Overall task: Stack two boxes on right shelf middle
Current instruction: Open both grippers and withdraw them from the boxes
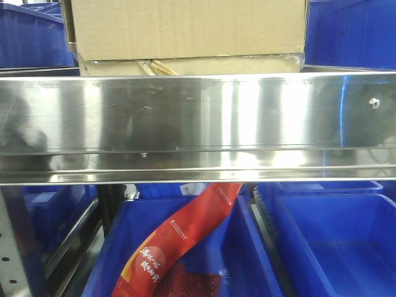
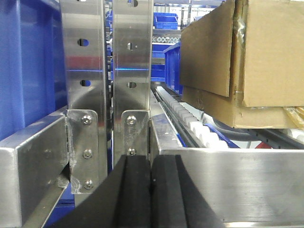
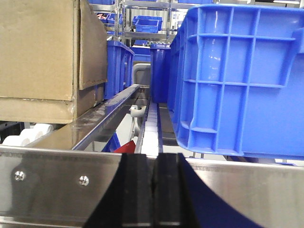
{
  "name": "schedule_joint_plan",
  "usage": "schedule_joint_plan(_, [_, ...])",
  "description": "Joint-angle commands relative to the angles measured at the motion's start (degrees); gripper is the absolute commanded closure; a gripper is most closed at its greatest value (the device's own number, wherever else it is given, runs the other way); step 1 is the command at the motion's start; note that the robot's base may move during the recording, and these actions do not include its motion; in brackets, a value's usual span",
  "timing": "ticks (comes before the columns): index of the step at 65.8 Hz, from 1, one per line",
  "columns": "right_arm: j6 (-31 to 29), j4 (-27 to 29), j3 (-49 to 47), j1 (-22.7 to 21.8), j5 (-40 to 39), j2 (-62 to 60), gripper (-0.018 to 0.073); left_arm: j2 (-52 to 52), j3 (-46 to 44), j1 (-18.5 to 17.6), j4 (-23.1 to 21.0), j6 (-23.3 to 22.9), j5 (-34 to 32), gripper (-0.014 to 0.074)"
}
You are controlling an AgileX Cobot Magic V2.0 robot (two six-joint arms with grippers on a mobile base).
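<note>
Front view shows a red packet (image 1: pixel 179 241) below 1 cardboard box (image 1: pixel 185 37).

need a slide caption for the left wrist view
Left gripper shut at the shelf rail; one cardboard box on the rollers.

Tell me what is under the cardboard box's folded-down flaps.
Under the flaps is the box's own lower wall showing torn tape. The steel rail hides that box's base.

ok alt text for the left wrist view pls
One tan cardboard box, its flaps folded down, sits on the steel roller shelf at right. The left gripper is shut in the foreground, before perforated uprights and blue bins.
</note>
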Motion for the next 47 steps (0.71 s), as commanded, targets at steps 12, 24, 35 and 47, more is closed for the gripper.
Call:
schedule_joint_plan(12, [-0.44,0.27,0.01,-0.21,-1.04,-0.16,0.072,-0.29,-0.05,0.3,0.12,0.28,-1.16,0.0687])
schedule_joint_plan(24, [-0.44,0.27,0.01,-0.21,-1.04,-0.16,0.072,-0.29,-0.05,0.3,0.12,0.28,-1.16,0.0687])
schedule_joint_plan(35, [-0.44,0.27,0.01,-0.21,-1.04,-0.16,0.072,-0.29,-0.05,0.3,0.12,0.28,-1.16,0.0687])
schedule_joint_plan(47, [-0.44,0.27,0.01,-0.21,-1.04,-0.16,0.072,-0.29,-0.05,0.3,0.12,0.28,-1.16,0.0687])
